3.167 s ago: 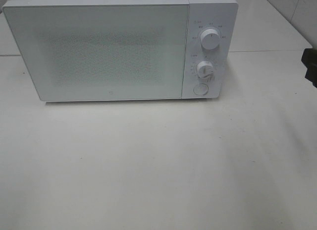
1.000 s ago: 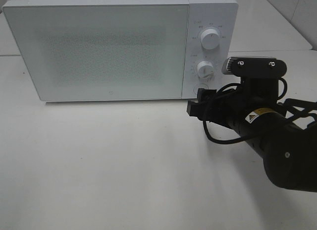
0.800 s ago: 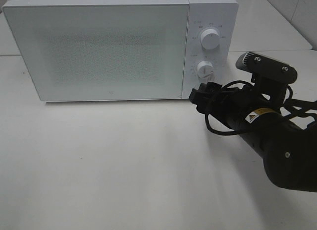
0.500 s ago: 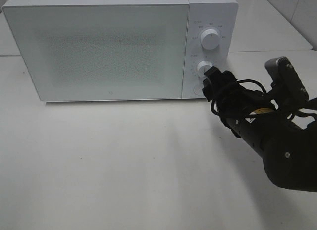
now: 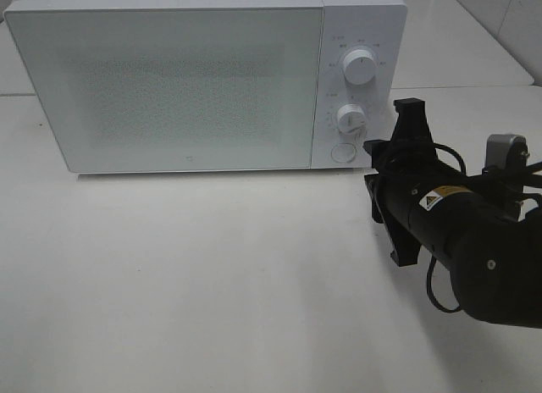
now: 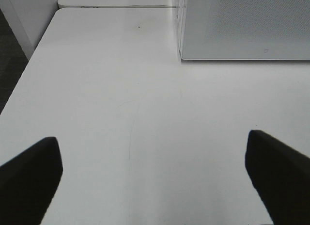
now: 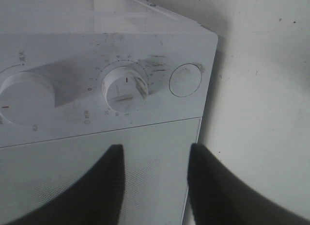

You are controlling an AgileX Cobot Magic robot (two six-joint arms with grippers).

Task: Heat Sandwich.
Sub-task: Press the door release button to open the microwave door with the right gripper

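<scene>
Your right gripper [image 7: 155, 148] is up close to the front of the white microwave [image 5: 373, 37], on the side where the knobs are. Its two dark fingers [image 7: 114, 186] stand apart with a gap between them. Nothing is in the gap. In the right wrist view, the fingers sit in front of the microwave's door [image 5: 169, 88], right by the edge next to the knobs. Just past them you can see the lower knob [image 5: 350, 118] and the round button [image 5: 342, 152]. The top knob [image 5: 360, 69] is a bit further up the microwave. I cannot tell if the fingers touch the microwave. The big black arm [image 5: 474, 249] reaches in from the microwave's right side.

Your left gripper [image 6: 151, 137] is over the bare white table [image 5: 212, 283], well apart from the microwave. Its jaws are spread very wide and hold nothing. A low corner of the microwave shows ahead of it.

The microwave's door is shut. You cannot see the sandwich in any view, so I cannot tell where it is.
</scene>
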